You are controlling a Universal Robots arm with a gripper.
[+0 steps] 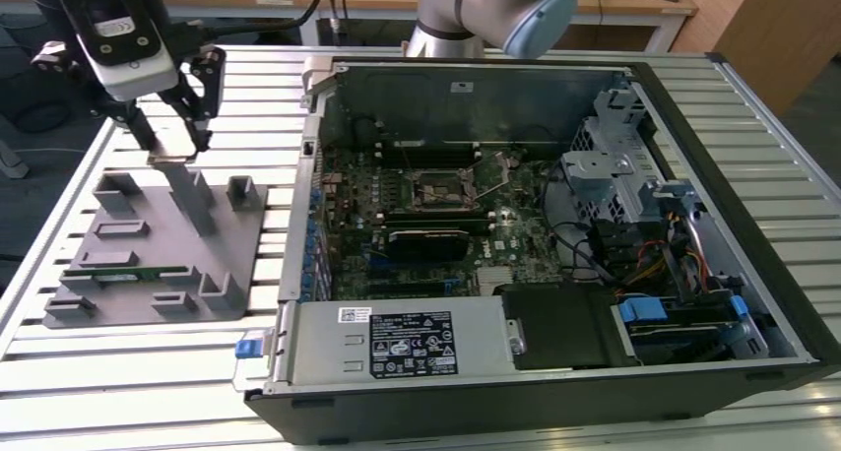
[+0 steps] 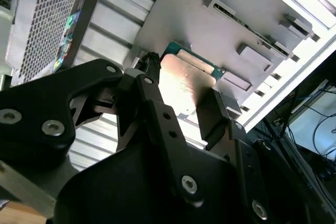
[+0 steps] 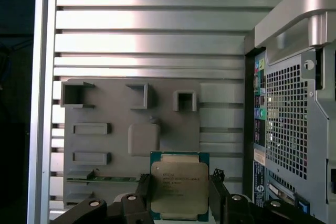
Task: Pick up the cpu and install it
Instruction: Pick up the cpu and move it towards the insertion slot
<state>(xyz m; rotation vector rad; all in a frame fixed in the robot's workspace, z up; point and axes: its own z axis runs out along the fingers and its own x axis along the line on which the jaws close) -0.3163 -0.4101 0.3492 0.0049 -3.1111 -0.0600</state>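
The gripper (image 1: 172, 151) grips the cpu (image 3: 179, 187) above the grey fixture plate (image 1: 152, 246). The open computer case (image 1: 474, 96) stands at the exterior view's right.

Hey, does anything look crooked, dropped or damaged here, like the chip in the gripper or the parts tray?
Nothing stands out. The cpu sits square in the gripper, above the grey tray. The memory stick stands on edge in its slot, and I see no loose parts in the open computer case.

The cpu (image 3: 179, 187) in the end effector's (image 3: 181, 183) grip over a grey tray (image 3: 116, 142)
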